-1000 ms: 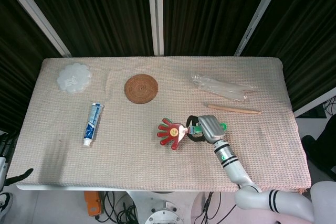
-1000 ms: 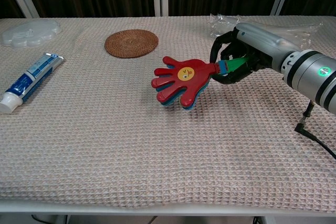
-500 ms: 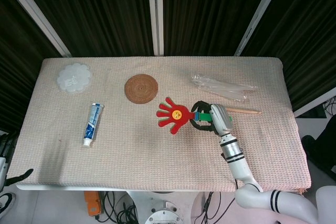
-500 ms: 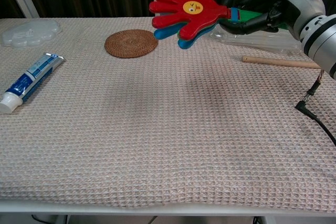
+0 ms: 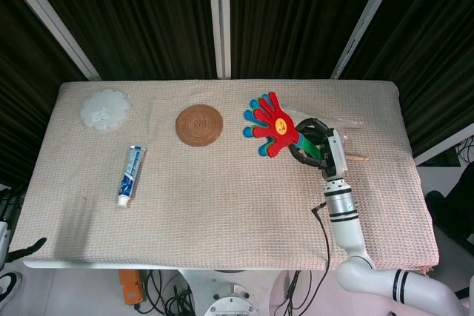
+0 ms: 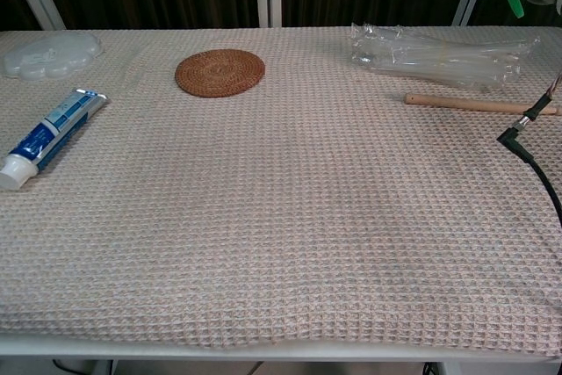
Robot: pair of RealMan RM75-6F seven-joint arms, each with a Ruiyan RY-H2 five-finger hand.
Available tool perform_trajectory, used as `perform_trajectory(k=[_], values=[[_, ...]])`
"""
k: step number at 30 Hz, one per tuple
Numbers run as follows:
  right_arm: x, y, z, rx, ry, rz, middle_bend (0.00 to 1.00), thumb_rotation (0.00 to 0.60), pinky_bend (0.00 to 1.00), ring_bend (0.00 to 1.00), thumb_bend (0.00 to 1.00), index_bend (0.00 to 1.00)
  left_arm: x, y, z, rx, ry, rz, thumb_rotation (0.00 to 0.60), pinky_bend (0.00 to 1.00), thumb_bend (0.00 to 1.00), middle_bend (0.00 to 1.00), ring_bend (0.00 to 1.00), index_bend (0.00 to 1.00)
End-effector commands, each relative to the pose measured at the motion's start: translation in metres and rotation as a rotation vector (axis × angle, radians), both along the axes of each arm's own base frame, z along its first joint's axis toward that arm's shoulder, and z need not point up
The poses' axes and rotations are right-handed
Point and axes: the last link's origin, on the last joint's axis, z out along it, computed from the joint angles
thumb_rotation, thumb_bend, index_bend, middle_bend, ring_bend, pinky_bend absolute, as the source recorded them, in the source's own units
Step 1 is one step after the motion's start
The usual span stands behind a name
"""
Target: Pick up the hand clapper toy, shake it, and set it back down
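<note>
I've got the right hand wrapped around the green handle of the hand clapper toy, held up off the table, with the red palm sticking out to the hand's left. My worry is that if I shake too hard, the handle slides out of the fingers. Below the hand: one wooden stick, one plastic bag. Off to its left: one woven coaster, one toothpaste tube, one white tray. Left hand is only partly visible.
</note>
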Motion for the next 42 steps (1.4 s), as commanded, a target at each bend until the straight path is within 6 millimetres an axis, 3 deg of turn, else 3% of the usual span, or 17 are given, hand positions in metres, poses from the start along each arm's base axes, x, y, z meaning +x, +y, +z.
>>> perform_trajectory(k=[1, 4, 11, 14, 20, 24, 27, 31, 33, 38, 42], values=[[-0.007, -0.003, 0.003, 0.052, -0.013, -0.027, 0.84, 0.600, 1.00, 0.92, 0.66, 0.94, 0.000, 0.000, 0.000, -0.001, 0.000, 0.001, 0.600, 0.03, 0.09, 0.03, 0.00, 0.04], [-0.008, -0.004, -0.005, 0.049, 0.113, 0.009, 0.84, 0.600, 1.00, 0.92, 0.66, 0.94, -0.001, 0.000, 0.000, -0.002, -0.001, 0.006, 0.600, 0.03, 0.09, 0.03, 0.00, 0.04], [-0.014, -0.010, -0.022, -0.077, 0.975, 0.209, 0.86, 0.600, 1.00, 0.92, 0.63, 0.95, -0.003, 0.000, -0.001, -0.010, -0.008, 0.018, 0.600, 0.03, 0.09, 0.03, 0.00, 0.04], [-0.015, -0.009, -0.023, -0.113, 1.223, 0.246, 0.89, 0.600, 1.00, 0.94, 0.62, 0.99, -0.004, -0.001, -0.001, -0.010, -0.012, 0.022, 0.600, 0.03, 0.09, 0.03, 0.00, 0.04], [-0.012, -0.005, -0.020, -0.042, 1.374, 0.239, 0.90, 0.600, 1.00, 0.94, 0.63, 1.00, -0.004, -0.001, 0.000, -0.011, -0.015, 0.024, 0.600, 0.03, 0.09, 0.03, 0.00, 0.04], [-0.005, -0.004, -0.014, -0.025, 1.269, 0.204, 0.90, 0.600, 1.00, 0.94, 0.63, 1.00, -0.004, -0.001, 0.000, -0.010, -0.013, 0.022, 0.600, 0.03, 0.09, 0.03, 0.00, 0.04], [0.002, -0.003, -0.008, -0.008, 1.067, 0.178, 0.90, 0.600, 1.00, 0.94, 0.62, 1.00, -0.003, -0.001, 0.000, -0.010, -0.011, 0.021, 0.600, 0.03, 0.09, 0.03, 0.00, 0.04], [0.009, -0.003, 0.005, 0.027, 0.673, 0.136, 0.90, 0.600, 1.00, 0.94, 0.61, 1.00, -0.003, 0.000, -0.001, -0.010, -0.010, 0.019, 0.600, 0.03, 0.09, 0.03, 0.00, 0.04], [0.010, -0.004, 0.014, 0.046, 0.395, 0.097, 0.90, 0.600, 1.00, 0.94, 0.61, 1.00, -0.002, 0.000, -0.001, -0.010, -0.011, 0.019, 0.600, 0.03, 0.09, 0.03, 0.00, 0.04], [0.000, -0.011, 0.034, 0.115, -0.159, -0.003, 0.90, 0.600, 1.00, 0.94, 0.62, 1.00, -0.003, -0.001, -0.001, -0.010, -0.011, 0.021, 0.600, 0.03, 0.09, 0.03, 0.00, 0.04], [-0.012, -0.016, 0.042, 0.150, -0.263, -0.037, 0.90, 0.600, 1.00, 0.94, 0.63, 1.00, -0.004, -0.001, 0.000, -0.007, -0.011, 0.021, 0.600, 0.03, 0.09, 0.03, 0.00, 0.04]])
